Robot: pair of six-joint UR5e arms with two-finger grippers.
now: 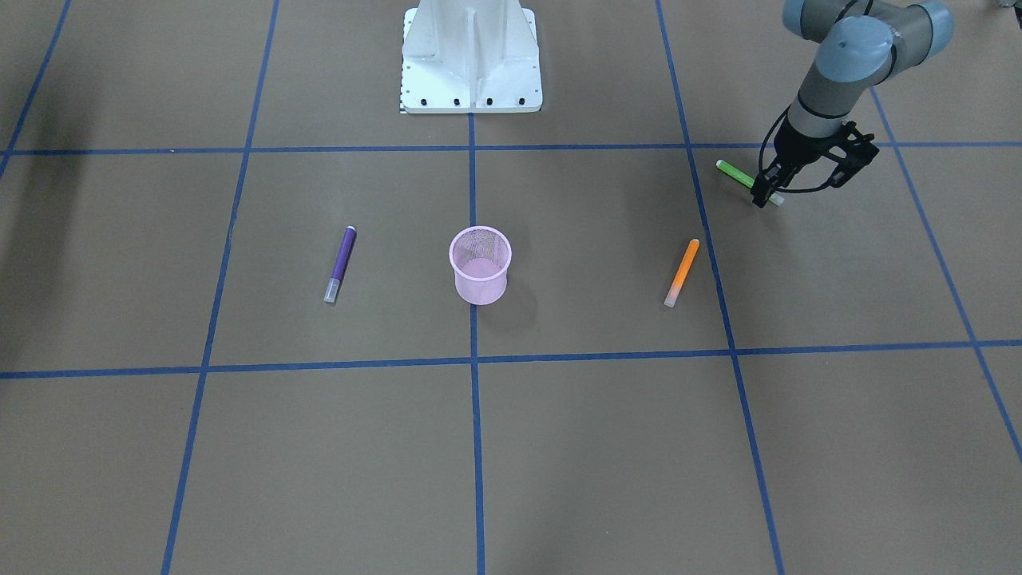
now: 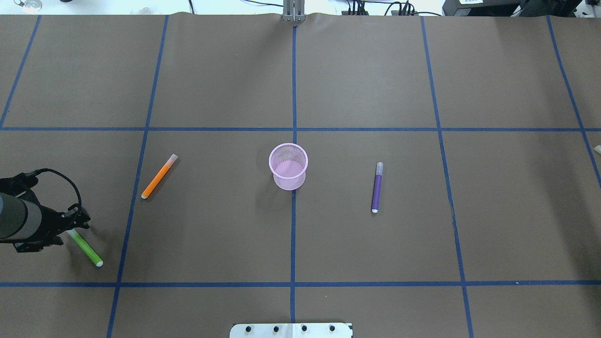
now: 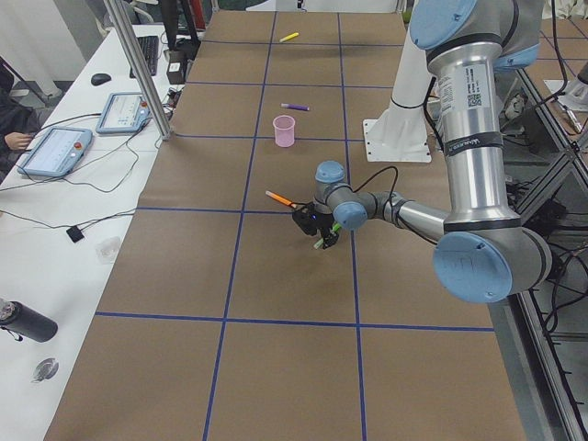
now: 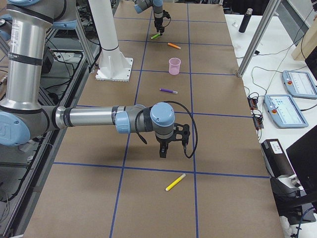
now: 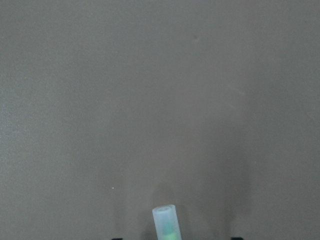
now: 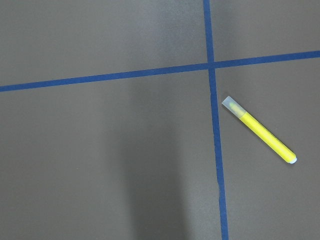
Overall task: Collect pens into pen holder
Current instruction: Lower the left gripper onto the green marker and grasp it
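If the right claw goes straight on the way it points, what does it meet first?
Most likely bare table paper; the yellow pen lies off to one side of the right claw. Depth is unclear.

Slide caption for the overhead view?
Left pincer over green pen at its cap end; orange pen and purple pen flank empty pen holder.

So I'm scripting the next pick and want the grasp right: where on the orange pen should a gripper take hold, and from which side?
Probably the middle of the orange pen, on its coloured barrel, coming straight down and closing across its width. It lies flat and slanted on the table with nothing close beside it, so a sideways approach has nothing to get under.
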